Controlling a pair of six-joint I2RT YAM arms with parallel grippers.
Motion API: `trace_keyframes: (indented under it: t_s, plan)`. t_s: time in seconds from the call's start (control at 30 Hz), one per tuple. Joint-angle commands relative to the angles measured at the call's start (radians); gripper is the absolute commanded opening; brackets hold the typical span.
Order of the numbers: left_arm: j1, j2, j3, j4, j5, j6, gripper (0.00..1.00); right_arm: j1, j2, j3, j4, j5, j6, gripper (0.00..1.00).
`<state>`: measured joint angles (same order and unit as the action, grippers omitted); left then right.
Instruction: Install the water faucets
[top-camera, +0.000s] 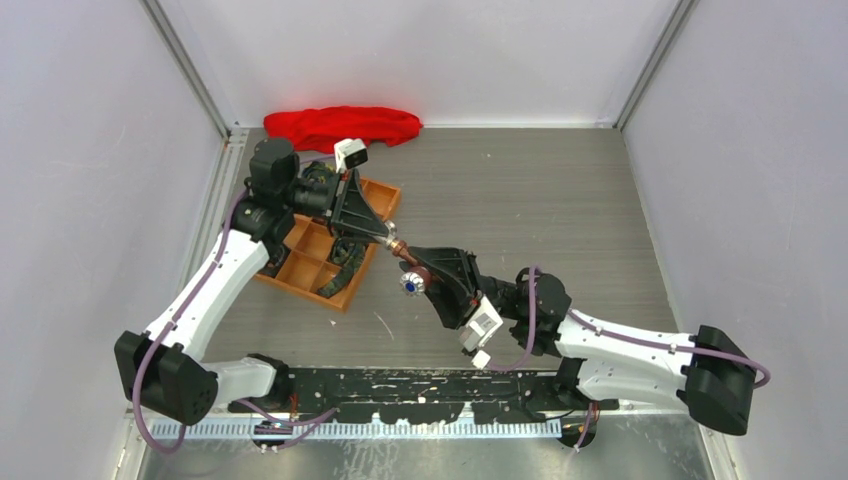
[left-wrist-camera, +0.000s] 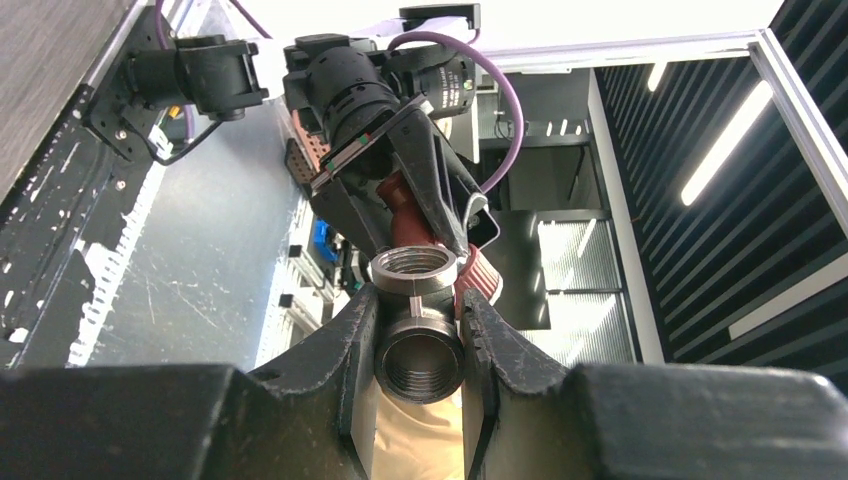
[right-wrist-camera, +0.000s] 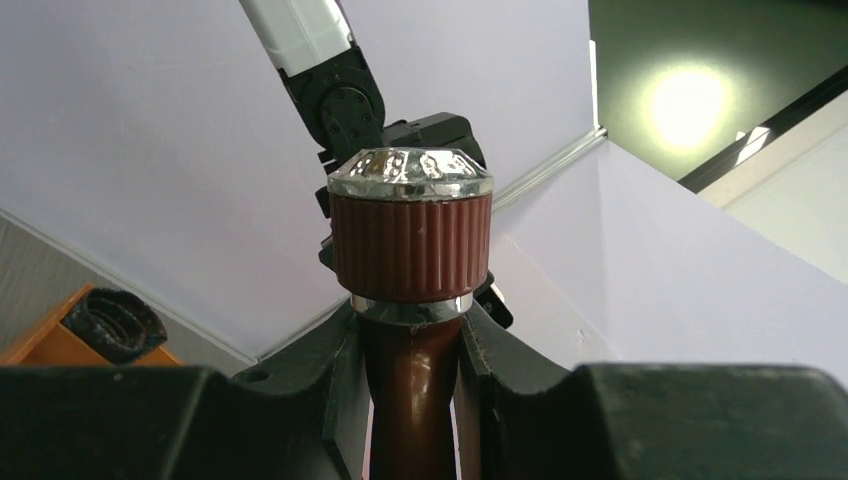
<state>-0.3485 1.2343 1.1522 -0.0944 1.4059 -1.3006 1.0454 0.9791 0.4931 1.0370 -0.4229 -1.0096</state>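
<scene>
Right claw (right-wrist-camera: 410, 340) around ribbed, chrome-capped faucet (right-wrist-camera: 410, 245)

We see pale lilac walls (top-camera: 90, 150) on 3 sides of a grey wood-grain table (top-camera: 560, 200); beyond, long ceiling lights (left-wrist-camera: 725, 140) glow.

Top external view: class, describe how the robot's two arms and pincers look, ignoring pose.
Left arm and right arm: white shells, black joints, purple cables. Left pincer, right pincer: black, the right bearing a white coded label.

Bare table (top-camera: 580, 200) opens right of the right hand (top-camera: 417, 270); orange tray (top-camera: 300, 272) and, seemingly, red cloth (top-camera: 340, 125) crowd the left hand (top-camera: 386, 237).
</scene>
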Motion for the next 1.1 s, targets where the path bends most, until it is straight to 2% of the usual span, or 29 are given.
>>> trace_keyframes:
  t_s: [0.0,0.27,0.47,0.63,0.8,1.07]
  plan:
    - [-0.009,-0.025,0.057,0.050,0.028,0.012,0.00,-0.006,0.052,-0.035,0.230,0.091,0.114,0.00]
    - [-0.009,-0.047,0.044,0.067,0.014,0.012,0.00,-0.011,0.109,-0.053,0.395,0.133,0.275,0.00]
    - [-0.009,-0.060,0.034,0.088,-0.005,0.013,0.00,-0.014,0.114,-0.042,0.396,0.164,0.373,0.00]
    - [-0.009,-0.070,0.026,0.096,-0.024,0.015,0.00,-0.015,0.090,-0.018,0.290,0.173,0.417,0.00]
    - [-0.010,-0.077,0.008,0.122,-0.058,0.011,0.00,-0.014,0.114,-0.028,0.343,0.182,0.464,0.00]
    - [-0.009,-0.100,-0.023,0.194,-0.125,0.003,0.00,-0.015,0.147,-0.024,0.430,0.236,0.639,0.00]
